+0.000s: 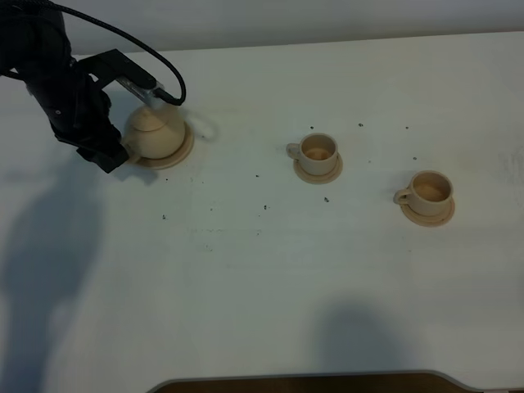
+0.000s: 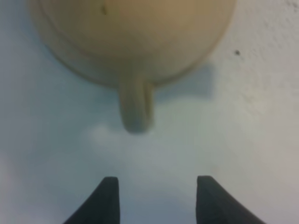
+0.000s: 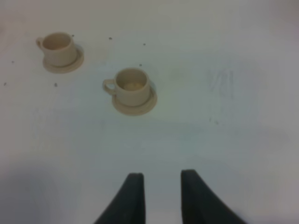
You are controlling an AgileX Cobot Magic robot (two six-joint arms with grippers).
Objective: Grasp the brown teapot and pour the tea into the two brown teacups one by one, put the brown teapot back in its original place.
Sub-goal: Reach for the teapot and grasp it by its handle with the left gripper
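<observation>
The brown teapot (image 1: 155, 131) stands upright with its lid on, on its wide saucer (image 1: 182, 152) at the back left of the table. My left gripper (image 1: 117, 155) is open and empty, just left of the pot. In the left wrist view its fingertips (image 2: 106, 198) are a short way off the teapot's loop handle (image 2: 136, 110) and do not touch it. The two brown teacups stand on their saucers, one in the middle (image 1: 318, 151) and one to the right (image 1: 430, 190). My right gripper (image 3: 161, 186) is open and empty, hovering short of the cups (image 3: 132, 86) (image 3: 58, 46).
Small dark specks (image 1: 264, 207) are scattered over the white table (image 1: 262, 278). A dark curved edge (image 1: 303, 382) shows at the front of the table. The right arm is out of the exterior view.
</observation>
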